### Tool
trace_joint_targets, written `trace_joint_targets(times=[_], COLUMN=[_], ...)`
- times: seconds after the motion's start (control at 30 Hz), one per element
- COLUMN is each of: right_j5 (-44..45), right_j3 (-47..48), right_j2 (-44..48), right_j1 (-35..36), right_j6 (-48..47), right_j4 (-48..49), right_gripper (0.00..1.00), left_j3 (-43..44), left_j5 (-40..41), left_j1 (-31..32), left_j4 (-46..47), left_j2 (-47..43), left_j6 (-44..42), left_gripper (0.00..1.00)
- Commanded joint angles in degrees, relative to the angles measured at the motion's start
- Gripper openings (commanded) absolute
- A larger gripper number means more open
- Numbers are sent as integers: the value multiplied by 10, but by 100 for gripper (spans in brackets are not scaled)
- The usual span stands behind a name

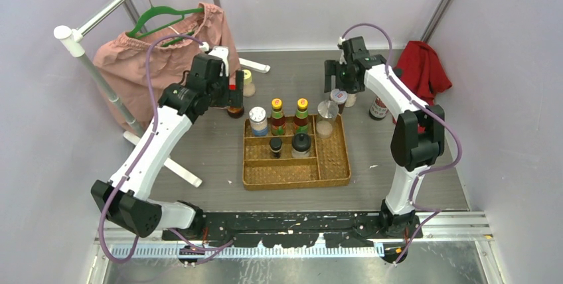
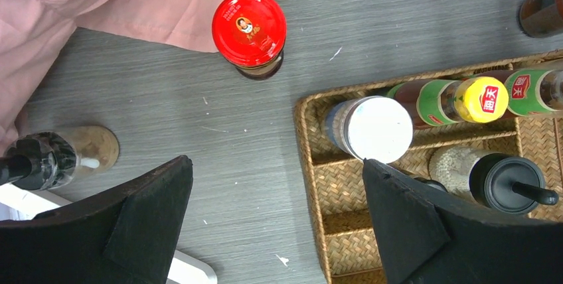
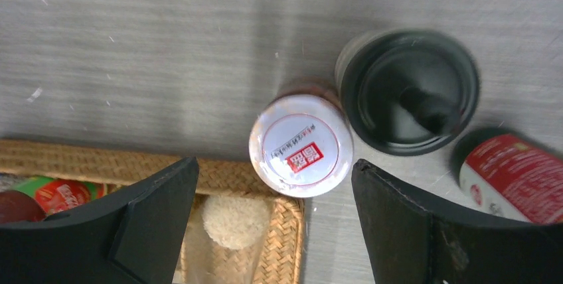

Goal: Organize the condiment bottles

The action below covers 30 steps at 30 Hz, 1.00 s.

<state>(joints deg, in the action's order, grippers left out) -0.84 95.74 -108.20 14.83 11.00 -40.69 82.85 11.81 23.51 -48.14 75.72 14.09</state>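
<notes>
The woven tray (image 1: 332, 164) holds a white-lidded jar (image 1: 257, 120), two yellow-capped bottles (image 1: 277, 115), a clear silver-lidded shaker (image 1: 326, 118) and two black-capped bottles (image 1: 301, 143). My left gripper (image 2: 275, 178) hangs open over bare table beside the tray's left rim (image 2: 307, 164). A red-lidded jar (image 2: 249, 28) stands ahead of it. My right gripper (image 3: 275, 181) is open above the tray's back right corner. A white-lidded jar (image 3: 301, 144) stands just outside the rim, between the fingertips' line and untouched. A black-lidded bottle (image 3: 408, 91) and a red-labelled dark bottle (image 3: 508, 178) stand next to it.
A pink cloth (image 1: 143, 65) hangs on a white rack at the back left, and the rack's foot (image 1: 182, 171) lies on the table. A red cloth (image 1: 425, 68) is at the back right. A pale shaker (image 1: 248, 83) and a dark-topped grinder bottle (image 2: 60, 158) stand near the left gripper.
</notes>
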Motion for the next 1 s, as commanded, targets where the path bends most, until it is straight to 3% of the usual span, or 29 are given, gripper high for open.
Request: trace_joint_targets(times=[0.0, 0.8, 0.97], right_j5=[-13, 34, 33], right_j3=[-52, -10, -18], right_j2=[38, -52, -47], right_j1=[1, 7, 7], right_j6=[14, 19, 19], right_j4=[25, 40, 48], right_gripper=[91, 82, 67], left_j3=[-9, -17, -17], left_j5=[-14, -18, -19], left_j1=[-3, -4, -6], left_j4=[28, 33, 34], left_j2=[-12, -19, -20], left_j6=[-8, -15, -17], left_gripper=[100, 100, 100])
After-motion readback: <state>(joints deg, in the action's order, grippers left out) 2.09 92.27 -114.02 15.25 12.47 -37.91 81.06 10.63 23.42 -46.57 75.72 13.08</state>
